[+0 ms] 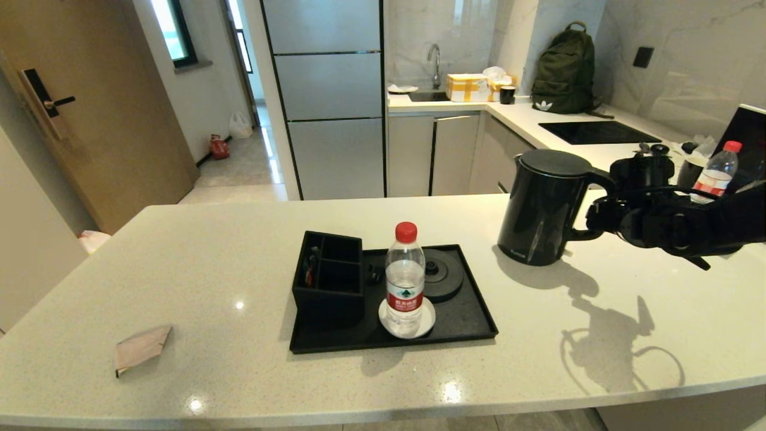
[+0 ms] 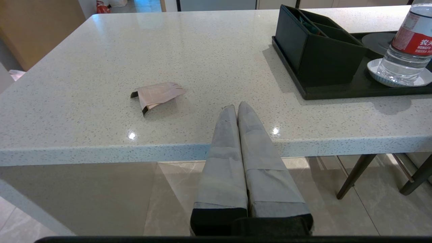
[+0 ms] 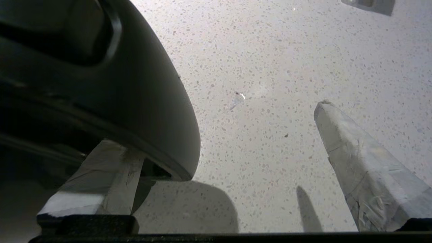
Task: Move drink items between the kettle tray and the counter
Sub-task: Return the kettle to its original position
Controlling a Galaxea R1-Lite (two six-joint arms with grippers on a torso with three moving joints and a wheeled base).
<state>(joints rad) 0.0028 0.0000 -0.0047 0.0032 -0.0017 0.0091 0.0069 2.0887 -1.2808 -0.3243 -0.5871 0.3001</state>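
The tall black kettle [image 1: 541, 206] stands upright on the pale counter [image 1: 239, 251], to the right of the black kettle tray [image 1: 473, 311]. My right gripper [image 1: 598, 215] is at its loop handle and open. In the right wrist view the kettle's handle [image 3: 101, 84] covers one finger, and the other finger [image 3: 354, 158] stands wide apart over bare counter. The pinkish sachet [image 1: 142, 349] lies flat near the front left of the counter. My left gripper [image 2: 236, 106] is shut and empty at the counter's front edge, a little to the right of the sachet [image 2: 158, 94].
On the tray are a black divided box [image 1: 328, 278], the round kettle base [image 1: 446, 275] and a red-capped water bottle [image 1: 405, 281] on a white saucer. Another bottle [image 1: 715, 173] stands behind my right arm. The tray's near rim [image 2: 337, 92] lies to the right of my left gripper.
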